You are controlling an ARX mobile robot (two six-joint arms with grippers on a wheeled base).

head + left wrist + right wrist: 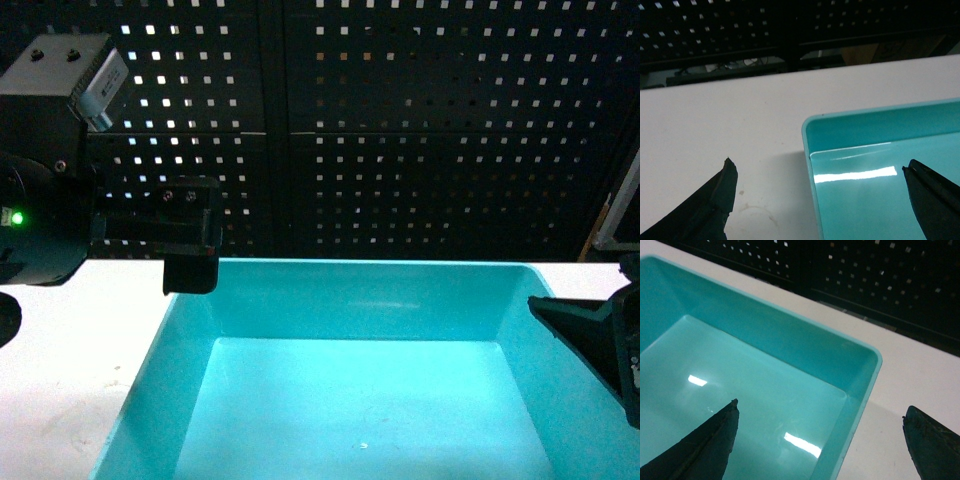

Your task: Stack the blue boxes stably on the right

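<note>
One blue box (pixel 350 300), a wide shallow turquoise bin with nothing in it, fills the lower middle of the head view. My left gripper (pixel 190 268) hovers at its far left corner. In the left wrist view that gripper (pixel 820 172) is open, one finger over the table and the other over the bin's floor, straddling the left wall of the blue box (pixel 865 125). My right gripper (pixel 592 335) is at the right rim. It (pixel 820 412) is open too, astride the right wall of the blue box (pixel 765 340). Neither gripper holds anything.
The bin rests on a white table (pixel 70 350), which shows bare to the left (pixel 715 115) and to the right (pixel 920 370) of the bin. A dark perforated panel (pixel 400 120) stands just behind the table's far edge.
</note>
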